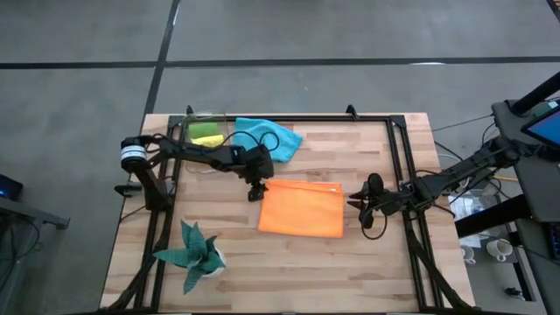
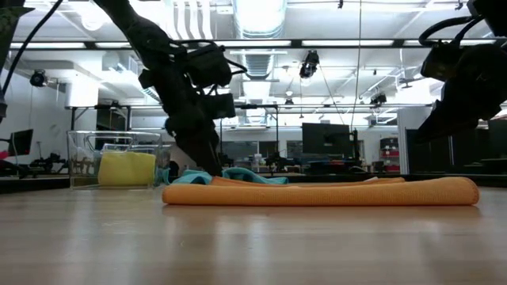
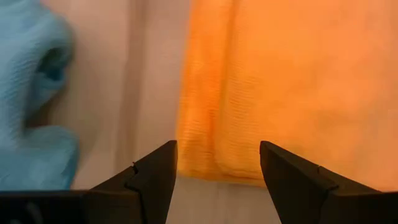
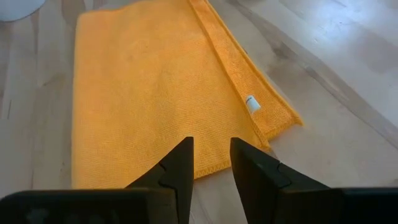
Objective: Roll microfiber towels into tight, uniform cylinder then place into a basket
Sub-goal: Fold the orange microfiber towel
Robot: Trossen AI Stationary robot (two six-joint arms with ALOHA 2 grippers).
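Flat orange microfiber towel (image 1: 302,210) is lying mid-frame on the wooden tabletop (image 1: 289,271). Left claw (image 1: 255,191) is hovering open at its upper-left corner; right claw (image 1: 360,204), partly open and empty, is hanging at its right edge.

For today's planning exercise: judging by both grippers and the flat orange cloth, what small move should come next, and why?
Probably lower the open left gripper onto the flat orange microfiber towel's near corner; it hovers there, while the right gripper waits by the opposite edge, holding nothing.
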